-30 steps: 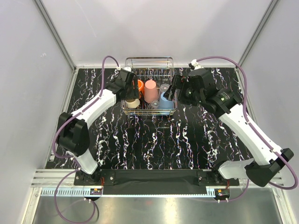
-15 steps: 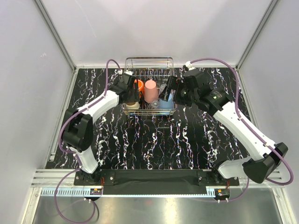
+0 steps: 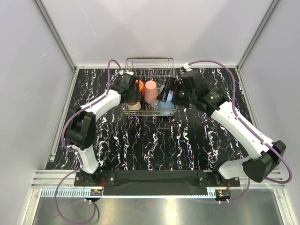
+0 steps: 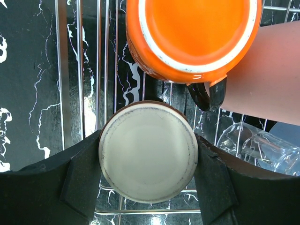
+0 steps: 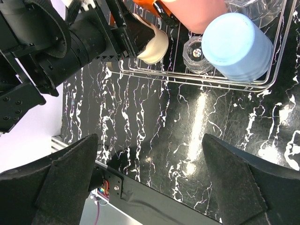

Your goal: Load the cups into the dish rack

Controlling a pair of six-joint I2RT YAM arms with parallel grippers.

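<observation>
A black tabletop veined with white [image 3: 187,140] fills most of the space in front of me. The two white-and-black arms reach from its near edge toward the far middle. There stands the rectangular silver wire dish rack [image 3: 149,59], with every cup I can see inside it.

The salmon-pink tumbler [image 3: 151,90] is the biggest and sits mid-rack. Just left of it is the orange ceramic mug [image 4: 192,33], showing a round orange face ringed in white, its dark handle pointing toward the tumbler. The light blue cup [image 5: 236,44] occupies the near right corner, its closed end facing up.

In the near left corner, just in front of the mug, is the small beige cup with a dark rim [image 3: 133,106]. The left gripper [image 4: 148,159] is clamped around it, one black pad pressed against each side.

The right gripper [image 5: 149,140] hangs at the rack's right side with its jaws spread wide and nothing between them. From its wrist camera only the veined tabletop shows in that gap.

Smallest are the clear transparent glasses [image 4: 258,145], one lying near the near wire between the beige cup and the blue one, another behind the blue one. I think there are two or three, but they're hard to separate through the bars.
</observation>
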